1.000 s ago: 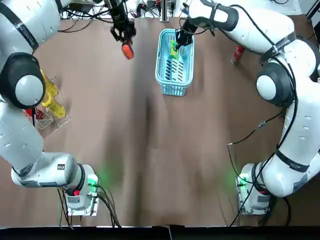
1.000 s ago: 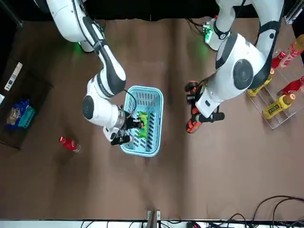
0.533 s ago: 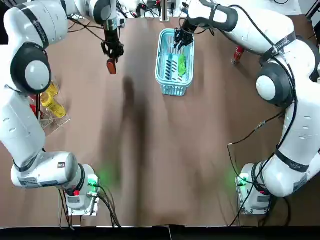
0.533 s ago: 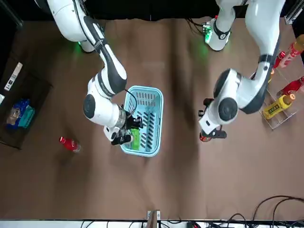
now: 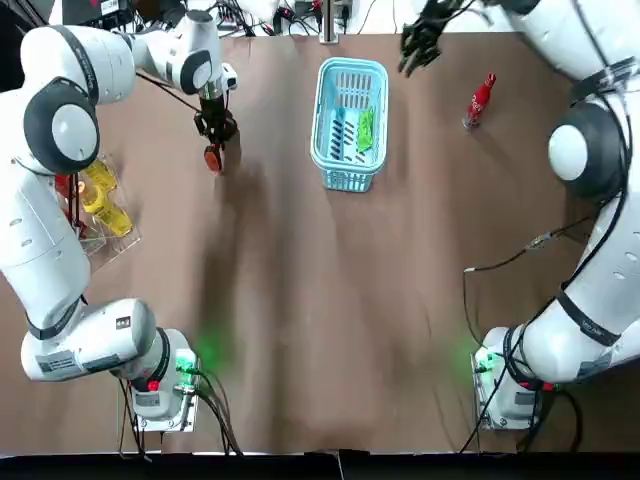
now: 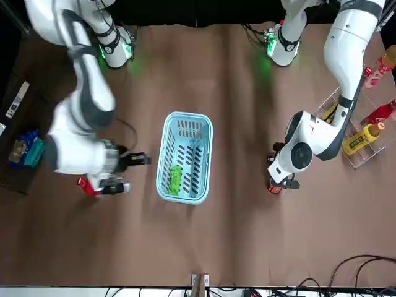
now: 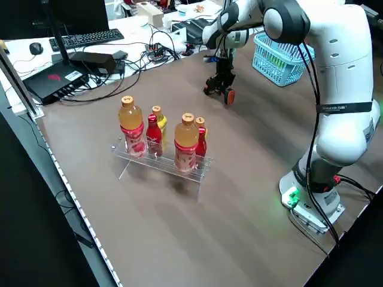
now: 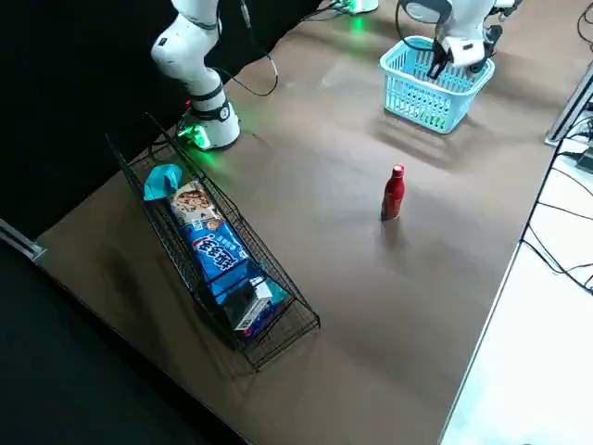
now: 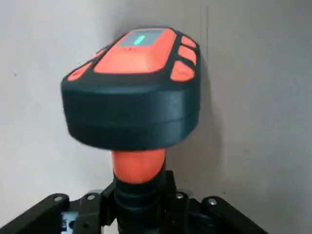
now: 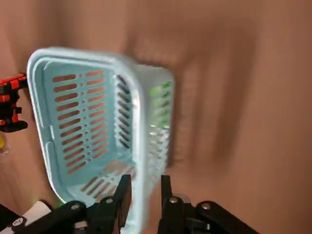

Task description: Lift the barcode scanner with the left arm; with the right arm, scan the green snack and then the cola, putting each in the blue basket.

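Note:
The orange and black barcode scanner (image 5: 212,157) (image 9: 131,92) hangs low over the table, left of the blue basket (image 5: 333,158). My left gripper (image 5: 213,135) (image 9: 139,195) is shut on its handle. The green snack (image 5: 366,125) (image 6: 175,178) lies inside the basket. My right gripper (image 5: 418,45) (image 10: 144,192) is open with nothing in it, beyond the basket's far right corner, between the basket and the cola. The red cola bottle (image 5: 480,98) (image 8: 394,193) stands upright on the table to the right of the basket.
A clear rack of drink bottles (image 5: 95,205) (image 7: 161,143) stands at the table's left edge. A black wire rack of snack packs (image 8: 213,250) sits beyond the right edge. Cables (image 5: 290,15) crowd the far edge.
The green snack left the right gripper and now lies in the basket. The right gripper swung away to the right. The left arm carried the scanner left and nearer the robot.

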